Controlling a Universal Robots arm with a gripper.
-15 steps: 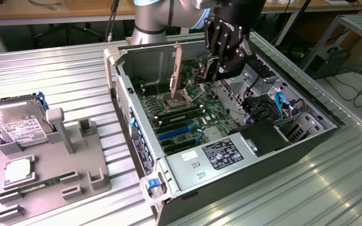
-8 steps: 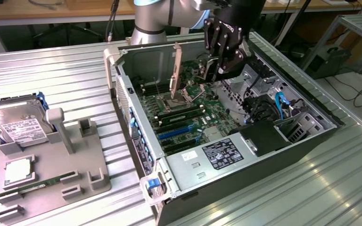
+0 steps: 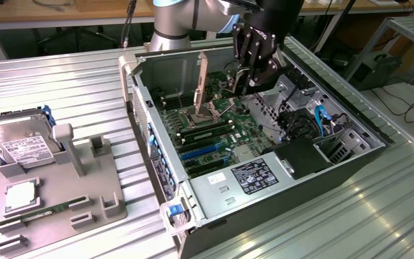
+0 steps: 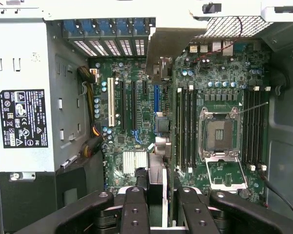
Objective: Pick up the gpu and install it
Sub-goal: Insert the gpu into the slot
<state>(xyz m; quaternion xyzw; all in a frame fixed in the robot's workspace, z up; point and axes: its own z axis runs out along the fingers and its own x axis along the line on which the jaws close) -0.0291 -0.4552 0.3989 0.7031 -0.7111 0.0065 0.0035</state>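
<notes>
Open case lying on its side on the slatted metal table, motherboard facing up. Arm reaching in from the far side, wrist pointing straight down into the case's far half. Gripper hanging just above the board, near the bare CPU socket. Jaws closed on the gpu: card pinched edge-on between the two fingers, held upright. In the wrist view, gpu running away from the fingers toward the rear slot openings, poised over the expansion slots, just beside the RAM slots and socket. Not yet seated, still above the board. At the exterior view's left, well apart from the case, grey holder tray carrying a hard drive and a RAM stick.
</notes>
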